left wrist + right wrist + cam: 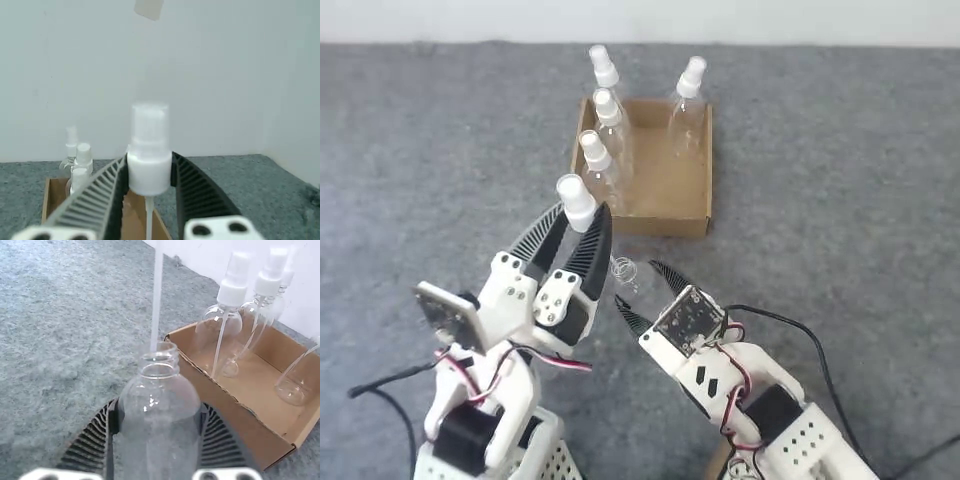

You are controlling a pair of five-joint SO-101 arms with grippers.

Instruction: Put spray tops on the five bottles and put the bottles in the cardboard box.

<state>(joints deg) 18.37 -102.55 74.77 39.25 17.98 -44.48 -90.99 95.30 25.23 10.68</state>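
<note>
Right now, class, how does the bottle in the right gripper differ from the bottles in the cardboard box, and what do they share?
The held bottle has an open neck; the boxed bottles each wear a white spray top. The held bottle sits clamped in the right gripper outside the cardboard box; the boxed bottles stand free inside it. Both are clear and share the same rounded shape.

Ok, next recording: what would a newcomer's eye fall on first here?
The left gripper, raised mid-table, is shut on a white spray top whose thin dip tube hangs down to the mouth of the open clear bottle, held just below by the right gripper. Behind them, four capped bottles stand in the cardboard box.
</note>
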